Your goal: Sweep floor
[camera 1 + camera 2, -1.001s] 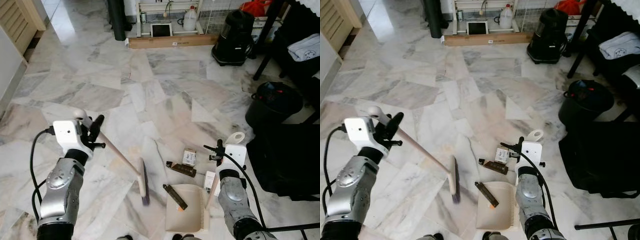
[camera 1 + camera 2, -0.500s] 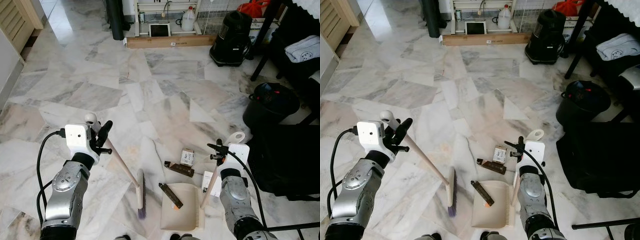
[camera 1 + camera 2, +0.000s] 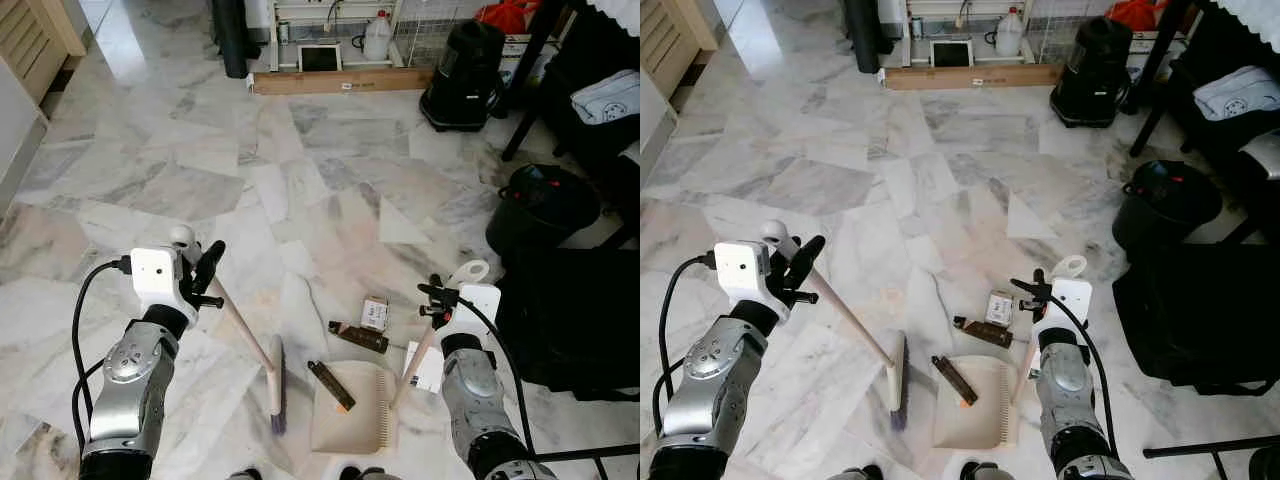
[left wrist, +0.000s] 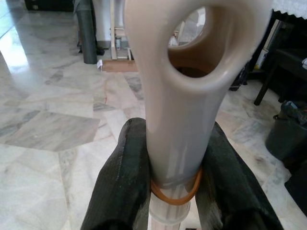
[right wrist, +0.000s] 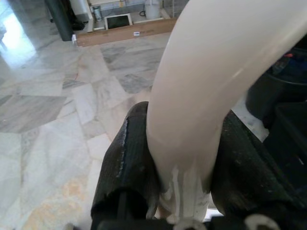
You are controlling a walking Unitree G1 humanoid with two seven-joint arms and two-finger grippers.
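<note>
Figure: we see open marble floor [image 3: 150, 150] ahead and to the left, giving free room for strokes; the black bag [image 3: 570, 320] and bucket [image 3: 545, 205] crowd the right. Our left gripper [image 3: 205, 275] pinches the broom [image 3: 272, 385] handle, bristles just beside the dustpan [image 3: 350, 425], which our right gripper [image 3: 432, 300] clamps by its handle. A dark bar [image 3: 330, 385] straddles the pan lip. Risks, in our judgement: a hard stroke may flick it off; the wrapper [image 3: 358, 337] and small box [image 3: 375, 313] beyond lie near the bag.

Beige broom [image 3: 262, 358] slants, bristles on the marble floor [image 3: 330, 180] just left of the beige dustpan [image 3: 350, 421], which carries a dark bar.
</note>
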